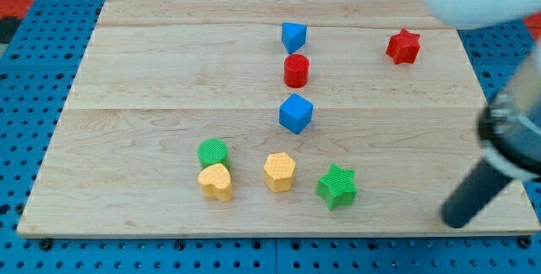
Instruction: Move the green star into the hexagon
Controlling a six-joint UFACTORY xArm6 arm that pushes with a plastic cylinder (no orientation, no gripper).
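No pincer here, only a bare rod holding nothing; my tip (454,220) resting near the worktop (152,63) edge at the view's lower right, well apart from everything. Green star (337,187) just beside the yellow hexagon (279,172), to its right, not yet touching. Final short leftward push outstanding.
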